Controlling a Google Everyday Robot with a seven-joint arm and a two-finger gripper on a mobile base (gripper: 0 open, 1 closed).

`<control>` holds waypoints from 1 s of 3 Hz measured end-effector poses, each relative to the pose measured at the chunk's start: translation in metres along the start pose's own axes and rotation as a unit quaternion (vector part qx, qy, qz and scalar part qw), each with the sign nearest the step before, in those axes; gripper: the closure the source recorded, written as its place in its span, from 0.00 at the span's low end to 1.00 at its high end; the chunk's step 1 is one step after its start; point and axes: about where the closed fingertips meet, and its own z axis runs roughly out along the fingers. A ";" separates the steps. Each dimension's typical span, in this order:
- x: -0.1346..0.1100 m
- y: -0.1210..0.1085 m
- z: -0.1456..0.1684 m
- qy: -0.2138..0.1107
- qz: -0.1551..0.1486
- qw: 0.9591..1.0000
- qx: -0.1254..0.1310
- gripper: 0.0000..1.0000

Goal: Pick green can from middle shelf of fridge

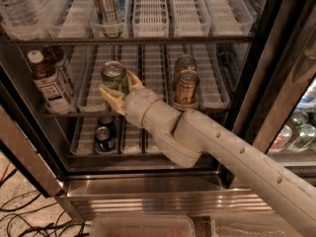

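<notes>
Two copper-orange cans (185, 83) stand one behind the other in a white lane tray on the middle shelf (213, 85) of the fridge (148, 186). Near the shelf's front edge, the gripper (119, 85) pinches the green can (113, 74) between its fingers.

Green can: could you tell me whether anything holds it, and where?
The hand, at the front of the middle shelf, grips the green can around its lower body, one finger each side.

middle shelf (215, 90): dark wire rack with white slotted trays.
green can (113, 75): upright above one tray.
copper cans (186, 87): two, right of green can.
bottle (49, 83): left of green can.
gripper (118, 85): clasping green can on both sides.
</notes>
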 end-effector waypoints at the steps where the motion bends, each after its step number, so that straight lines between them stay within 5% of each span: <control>1: -0.033 0.006 -0.008 -0.033 -0.026 0.999 -0.016 1.00; 3: -0.042 0.030 -0.041 -0.012 -0.009 0.996 -0.083 1.00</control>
